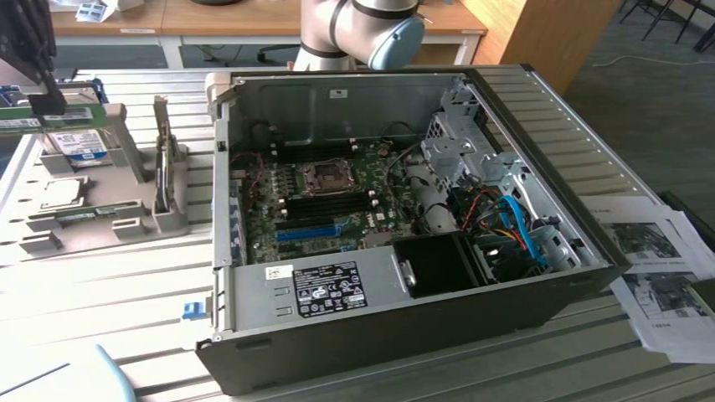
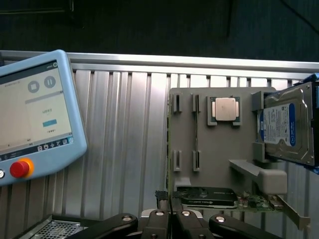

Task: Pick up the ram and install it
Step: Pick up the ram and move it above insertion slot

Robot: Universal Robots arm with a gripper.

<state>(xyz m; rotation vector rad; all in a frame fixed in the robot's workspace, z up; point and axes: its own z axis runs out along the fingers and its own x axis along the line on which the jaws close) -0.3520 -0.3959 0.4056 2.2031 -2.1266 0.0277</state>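
Gripper (image 2: 168, 195): fingers closed on a ram stick, over the holder's (image 2: 219, 144) edge by the card (image 2: 207, 196).
Ram (image 2: 195, 130): one stick on edge in the holder's clips, beside the processor (image 2: 225, 108), the other held in the gripper.
Drive (image 2: 288, 124): upright at the holder's edge past the processor.
Case (image 1: 403, 209): open on the worktop (image 1: 112, 285), at the exterior view's right of the holder.

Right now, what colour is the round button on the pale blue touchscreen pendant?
The round button is red, clearest in the wrist view.
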